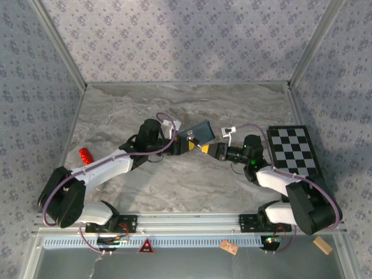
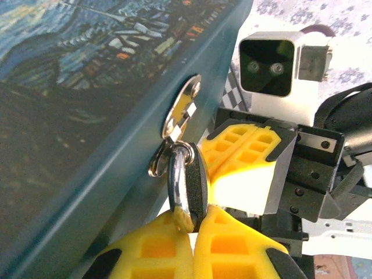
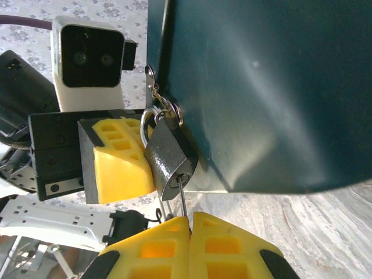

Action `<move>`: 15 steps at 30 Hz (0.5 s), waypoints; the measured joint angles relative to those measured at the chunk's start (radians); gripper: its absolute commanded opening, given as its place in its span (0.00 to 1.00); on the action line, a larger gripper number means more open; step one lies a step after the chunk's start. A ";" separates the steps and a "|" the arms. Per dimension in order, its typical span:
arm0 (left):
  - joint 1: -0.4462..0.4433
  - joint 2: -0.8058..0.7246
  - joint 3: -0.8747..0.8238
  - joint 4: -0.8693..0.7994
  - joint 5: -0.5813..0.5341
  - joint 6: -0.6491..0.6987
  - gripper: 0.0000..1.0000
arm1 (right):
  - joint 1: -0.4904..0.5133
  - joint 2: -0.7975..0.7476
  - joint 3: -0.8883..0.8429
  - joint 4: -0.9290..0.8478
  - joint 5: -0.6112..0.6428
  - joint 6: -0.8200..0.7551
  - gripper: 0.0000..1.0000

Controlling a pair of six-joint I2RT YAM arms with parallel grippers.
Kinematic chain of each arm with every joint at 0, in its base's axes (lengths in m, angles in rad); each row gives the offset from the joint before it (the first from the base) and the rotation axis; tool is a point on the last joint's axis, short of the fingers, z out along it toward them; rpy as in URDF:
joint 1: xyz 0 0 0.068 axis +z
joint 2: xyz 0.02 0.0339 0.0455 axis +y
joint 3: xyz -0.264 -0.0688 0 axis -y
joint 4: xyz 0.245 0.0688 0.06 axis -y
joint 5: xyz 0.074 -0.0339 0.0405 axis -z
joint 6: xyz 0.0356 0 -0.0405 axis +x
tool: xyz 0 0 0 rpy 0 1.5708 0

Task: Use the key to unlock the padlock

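**Two hands meeting at a locked tin near the middle of the marbled grey worktop [image 1: 174,192].**
The tiny dark-bodied metal padlock [image 3: 168,158] hangs by its silvery shackle [image 2: 176,174] from the metal hasp [image 2: 181,110] on the side wall of the blue rectangular tin printed with a starry night sky [image 2: 87,70]. The left hand [image 2: 189,221] holds its yellow fingers closed right by the padlock's body. The right hand [image 3: 189,225], its fingers pressed together, pinches the thin grey metal key [image 3: 182,197], whose shaft sits in the keyhole at the padlock's lower end.
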 measured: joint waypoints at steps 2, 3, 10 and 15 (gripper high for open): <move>0.000 0.007 0.006 -0.033 -0.004 0.015 0.00 | 0.020 -0.005 0.000 -0.047 0.026 -0.035 0.00; 0.000 0.014 0.008 -0.047 -0.006 0.022 0.00 | 0.029 -0.007 0.000 -0.069 0.042 -0.050 0.00; -0.003 0.044 0.009 -0.060 -0.010 0.031 0.00 | 0.031 0.001 -0.008 -0.095 0.085 -0.056 0.00; -0.003 0.045 0.006 -0.048 -0.034 0.016 0.00 | 0.024 0.103 -0.023 0.079 0.085 0.062 0.00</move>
